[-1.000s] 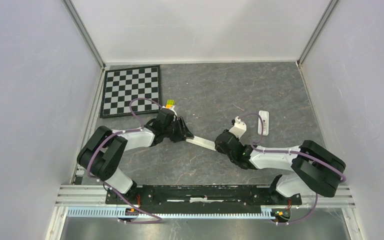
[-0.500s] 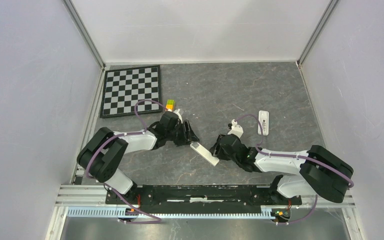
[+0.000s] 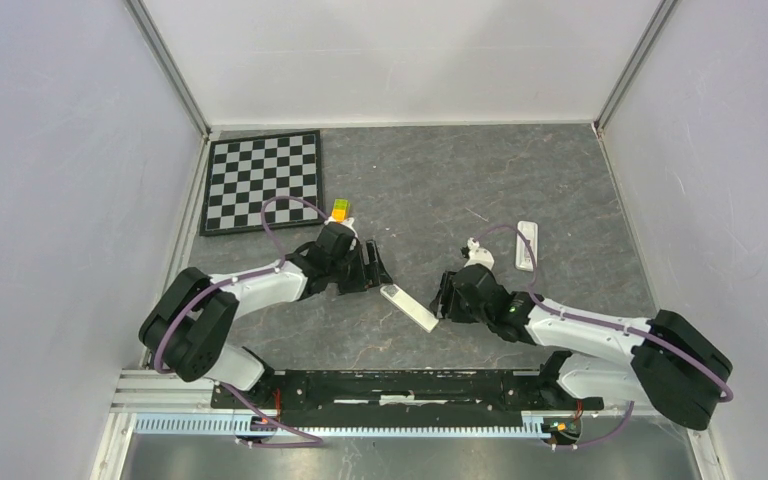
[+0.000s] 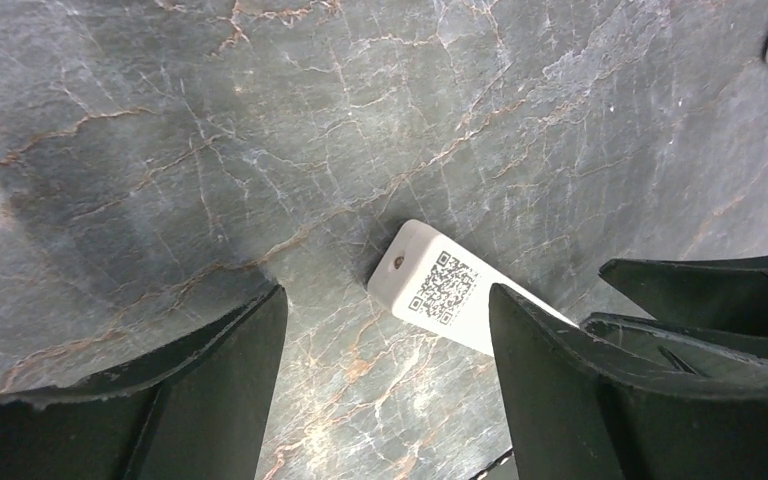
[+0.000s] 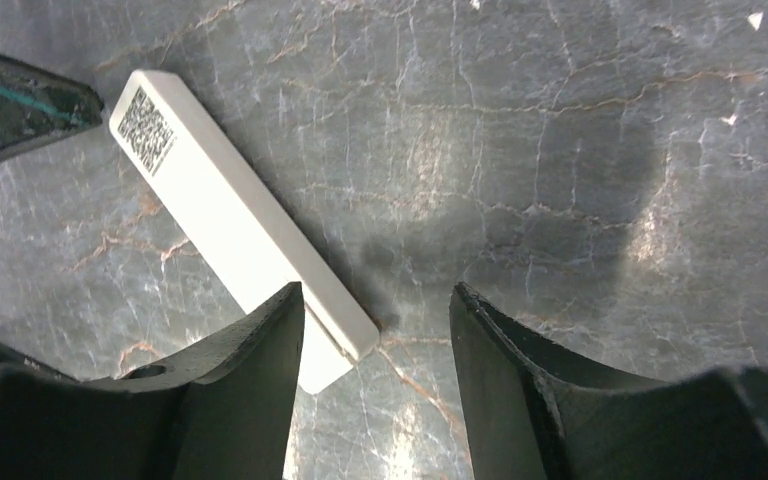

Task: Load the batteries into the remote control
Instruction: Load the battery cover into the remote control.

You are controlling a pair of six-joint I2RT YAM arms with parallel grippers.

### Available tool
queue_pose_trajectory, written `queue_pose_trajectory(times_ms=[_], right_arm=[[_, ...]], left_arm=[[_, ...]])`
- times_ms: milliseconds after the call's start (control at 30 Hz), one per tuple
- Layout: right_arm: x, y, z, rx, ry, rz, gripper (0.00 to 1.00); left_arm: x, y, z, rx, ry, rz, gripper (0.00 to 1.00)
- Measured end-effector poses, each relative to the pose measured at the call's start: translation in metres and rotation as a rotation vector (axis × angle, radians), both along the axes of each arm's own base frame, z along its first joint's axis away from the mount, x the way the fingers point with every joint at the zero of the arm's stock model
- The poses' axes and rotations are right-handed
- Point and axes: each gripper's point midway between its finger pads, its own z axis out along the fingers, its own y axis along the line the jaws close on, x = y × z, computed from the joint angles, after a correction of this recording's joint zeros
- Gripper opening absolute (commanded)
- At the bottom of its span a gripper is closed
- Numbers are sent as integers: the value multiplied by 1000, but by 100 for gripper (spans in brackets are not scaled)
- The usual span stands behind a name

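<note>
Currently the remote control lies flat and free on the desk, QR-label face up, slanting between the two arms. Right fingers: spread apart, empty; one sits just beside the remote's nearer end. Left fingers: also spread, empty, the label end lying ahead of them. Farther back: a small white strip, well apart from the remote; cannot tell what it is. Beyond, a yellow-green block, then a checkerboard. No batteries seen in any view; compartment not visible either. Risk: the unheld remote is slim on a smooth desk, so a closing finger striking one end could spin or skid it instead of gripping it.
</note>
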Motion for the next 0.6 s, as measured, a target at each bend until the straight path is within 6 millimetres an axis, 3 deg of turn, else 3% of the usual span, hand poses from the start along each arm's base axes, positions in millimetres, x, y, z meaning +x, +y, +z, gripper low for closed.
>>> queue_pose_trajectory(times_ms=[300,600], right_arm=[[-22,9,12,69,57,96,51],[-41,7,-3,101,151,96,30]], left_arm=[[-1,4,-3,52,-1,-44,70],[-1,-7,-3,17,9,-92,68]])
